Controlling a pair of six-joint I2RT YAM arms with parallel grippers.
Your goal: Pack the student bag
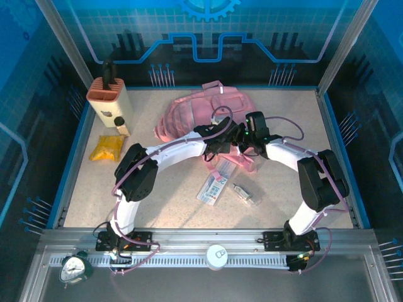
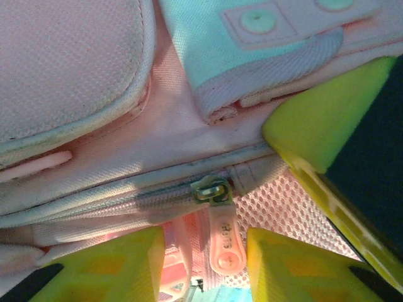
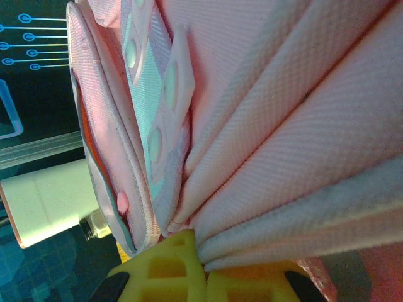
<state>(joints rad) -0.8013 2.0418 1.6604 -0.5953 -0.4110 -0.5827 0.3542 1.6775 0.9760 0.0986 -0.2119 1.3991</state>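
Mid-surface, toward far side, lies bag (image 1: 201,110); right gripper (image 3: 200,264) clamped on a bag fold, probably steadying it; left gripper (image 2: 201,242) half-open, straddling zip pull (image 2: 225,245). Step: unzipping. Next: close on pull, drag along zip.

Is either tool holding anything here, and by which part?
The right tool is shut on the student bag, pinching bunched folds of its pink fabric. The left tool stands open astride the zipper pull, not clamped on it.
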